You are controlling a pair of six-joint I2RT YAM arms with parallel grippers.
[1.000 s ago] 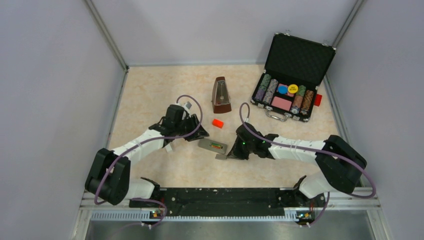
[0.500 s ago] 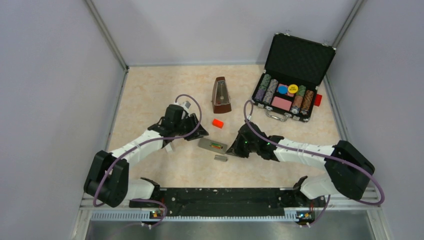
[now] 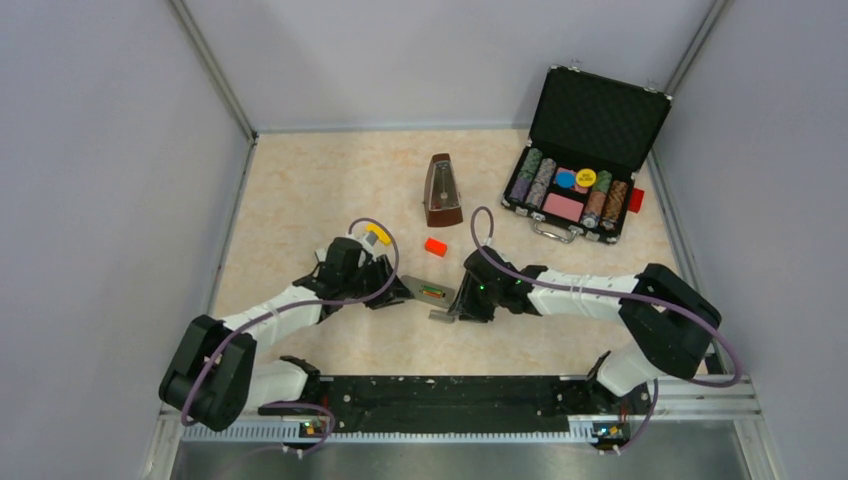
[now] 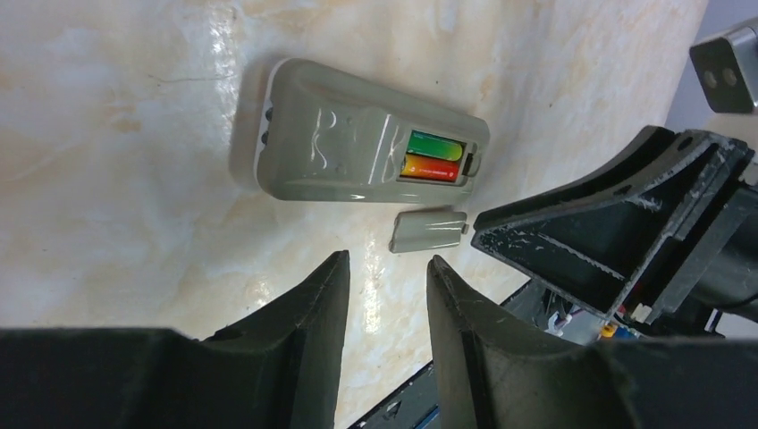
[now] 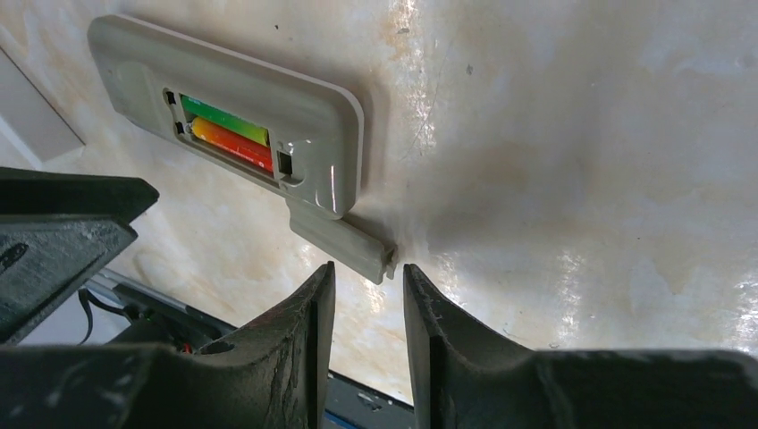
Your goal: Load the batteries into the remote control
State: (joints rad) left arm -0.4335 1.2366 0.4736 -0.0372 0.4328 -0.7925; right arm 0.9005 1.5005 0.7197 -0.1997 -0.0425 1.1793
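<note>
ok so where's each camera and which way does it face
Top external: above, behind the bases, looking down at the table; left arm, right arm show.
Left wrist: looks past the left claw down onto the remote control.
Right wrist: looks past the right claw onto the cover.
Shared: both wrist views show remote control, cover, batteries.

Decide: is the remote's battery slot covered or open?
Open. Both batteries show in the remote, and its cover lies on the table beside it.
</note>
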